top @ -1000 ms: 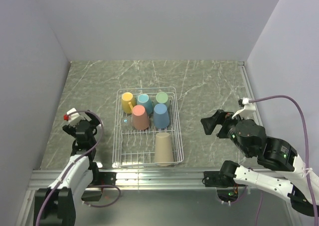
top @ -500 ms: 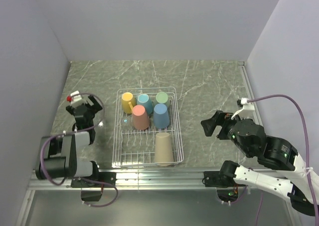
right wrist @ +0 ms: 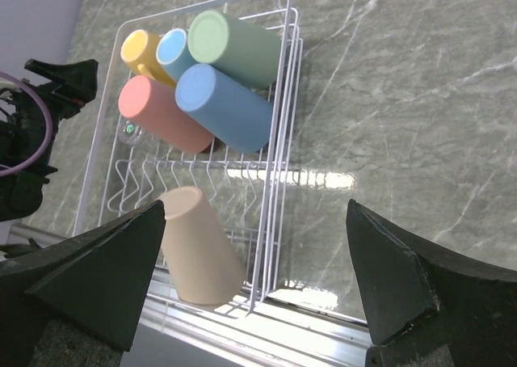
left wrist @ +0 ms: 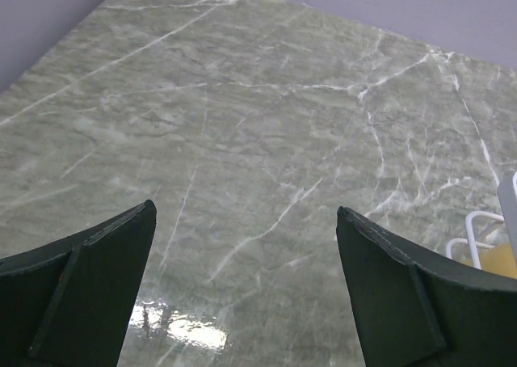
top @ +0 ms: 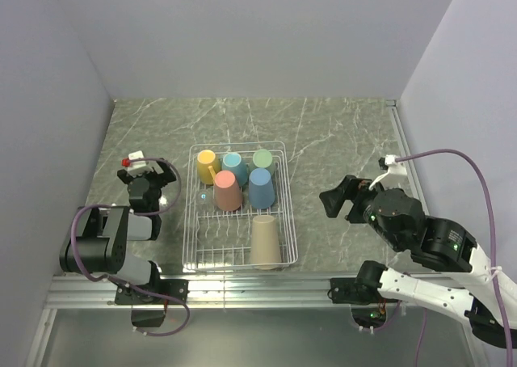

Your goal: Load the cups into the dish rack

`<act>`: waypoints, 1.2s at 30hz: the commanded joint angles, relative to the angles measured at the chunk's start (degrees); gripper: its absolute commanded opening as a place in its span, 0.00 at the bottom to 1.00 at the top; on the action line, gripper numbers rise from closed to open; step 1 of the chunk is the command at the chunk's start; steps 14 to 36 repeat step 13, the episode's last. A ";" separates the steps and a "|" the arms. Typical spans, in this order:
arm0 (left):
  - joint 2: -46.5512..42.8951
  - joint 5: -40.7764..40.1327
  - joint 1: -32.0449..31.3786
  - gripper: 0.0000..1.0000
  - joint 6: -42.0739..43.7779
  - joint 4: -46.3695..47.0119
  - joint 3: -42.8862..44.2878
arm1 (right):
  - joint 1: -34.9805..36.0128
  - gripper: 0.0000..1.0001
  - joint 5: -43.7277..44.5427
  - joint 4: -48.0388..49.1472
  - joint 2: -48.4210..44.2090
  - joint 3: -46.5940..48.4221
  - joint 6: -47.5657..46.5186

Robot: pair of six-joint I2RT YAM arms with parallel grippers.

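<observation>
My left gripper [top: 148, 175] hangs released, jaws wide, above the bench [top: 339, 132] just off the left edge of the dish rack [top: 212, 239]. My right gripper [top: 338, 199] is released too, off the rack's right edge. All seven cups sit inside the rack: the beige cup [top: 265, 242] at its near right corner, and the yellow mug [top: 207, 163], light-blue mug [top: 233, 163], green cup [top: 262, 158], salmon cup, blue cup and clear glass crowded at its far end.

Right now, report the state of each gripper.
Left gripper: open, holding nothing.
Right gripper: open, holding nothing.
</observation>
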 commanded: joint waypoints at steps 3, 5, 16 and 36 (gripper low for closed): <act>-0.11 -1.20 0.01 0.99 1.24 5.18 0.69 | 0.30 1.00 1.39 5.86 3.77 1.81 -2.04; -0.38 -1.11 0.01 0.99 1.15 3.50 0.87 | 0.21 1.00 0.95 7.10 4.39 2.08 -2.84; -0.47 -1.11 0.01 0.99 1.24 3.60 1.04 | 0.38 1.00 1.30 13.16 6.85 0.50 -2.31; -0.47 -1.11 0.01 0.99 1.24 3.60 1.04 | 0.38 1.00 1.30 13.16 6.85 0.50 -2.31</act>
